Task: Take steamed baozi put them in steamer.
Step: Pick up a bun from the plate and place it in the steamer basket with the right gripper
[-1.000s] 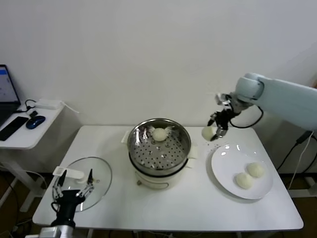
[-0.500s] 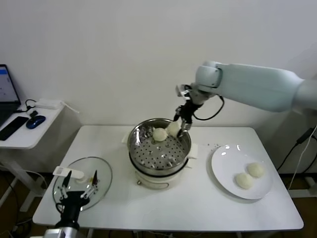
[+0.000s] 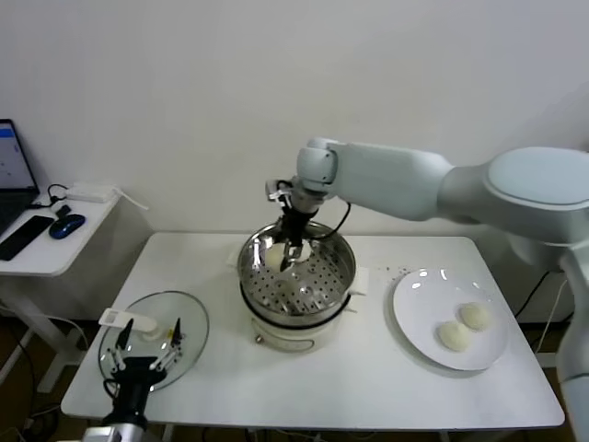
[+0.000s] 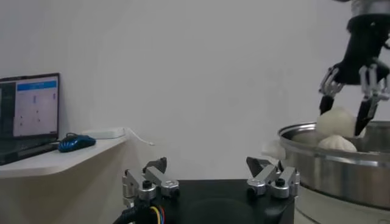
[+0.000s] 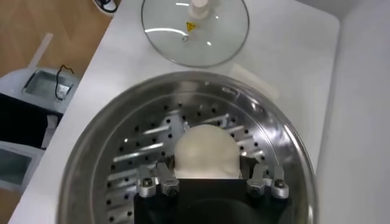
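My right gripper (image 3: 287,252) is shut on a cream-white baozi (image 3: 275,256) and holds it low inside the steamer (image 3: 317,282), at its back left. In the right wrist view the baozi (image 5: 206,152) sits between the fingers of the right gripper (image 5: 210,175) over the perforated bottom (image 5: 140,152). The left wrist view shows the held baozi (image 4: 337,120) just above a second baozi (image 4: 337,143) lying in the steamer (image 4: 341,173). Two more baozi (image 3: 453,335) (image 3: 475,316) lie on the white plate (image 3: 414,308). My left gripper (image 3: 143,354) (image 4: 210,178) is open and empty, well above the table at the front left.
The glass lid (image 3: 179,322) with a white handle lies on the table's front left, also in the right wrist view (image 5: 195,30). A side table (image 3: 55,249) on the left holds a laptop (image 3: 11,175) and a mouse (image 3: 64,226).
My right arm has carried the baozi leftward from beside the plate, over the steamer's rim, and down to its back left. My left gripper has barely moved.
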`<state>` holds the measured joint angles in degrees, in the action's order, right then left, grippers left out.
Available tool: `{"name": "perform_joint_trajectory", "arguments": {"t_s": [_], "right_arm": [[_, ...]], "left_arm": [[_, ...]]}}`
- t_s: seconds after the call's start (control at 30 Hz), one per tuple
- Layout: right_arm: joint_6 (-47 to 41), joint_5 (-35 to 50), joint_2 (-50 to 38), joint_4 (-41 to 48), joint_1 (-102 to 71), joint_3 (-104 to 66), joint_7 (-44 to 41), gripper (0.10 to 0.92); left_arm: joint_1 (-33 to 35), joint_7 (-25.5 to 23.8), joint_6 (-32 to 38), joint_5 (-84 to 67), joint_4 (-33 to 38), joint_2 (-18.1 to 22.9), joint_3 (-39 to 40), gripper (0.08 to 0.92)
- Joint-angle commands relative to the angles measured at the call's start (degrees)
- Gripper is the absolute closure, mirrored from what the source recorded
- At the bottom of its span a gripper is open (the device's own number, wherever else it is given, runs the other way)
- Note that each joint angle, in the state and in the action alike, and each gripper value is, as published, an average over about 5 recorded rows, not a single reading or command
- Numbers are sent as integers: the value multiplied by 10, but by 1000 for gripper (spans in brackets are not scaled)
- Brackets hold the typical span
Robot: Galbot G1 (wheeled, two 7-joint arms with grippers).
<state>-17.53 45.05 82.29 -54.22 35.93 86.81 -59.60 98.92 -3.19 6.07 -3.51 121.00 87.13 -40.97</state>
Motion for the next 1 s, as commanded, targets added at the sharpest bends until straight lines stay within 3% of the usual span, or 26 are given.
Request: {"name": "perform_joint_trajectory", "arguments": {"t_s": [0.03,0.87,1.0], "right_arm": [[-2,-17,43,47,-48,-11,1,338],[1,-56,39,62,-70,-33,6,338],[1,-57,39,62,-70,-35,8,287]], "left_arm": [[-1,-1,-1,1,0,-1,1,177],[5,0,-1,-2,3,1,1,177],[4,0,-1,-1,3,2,2,177]]}}
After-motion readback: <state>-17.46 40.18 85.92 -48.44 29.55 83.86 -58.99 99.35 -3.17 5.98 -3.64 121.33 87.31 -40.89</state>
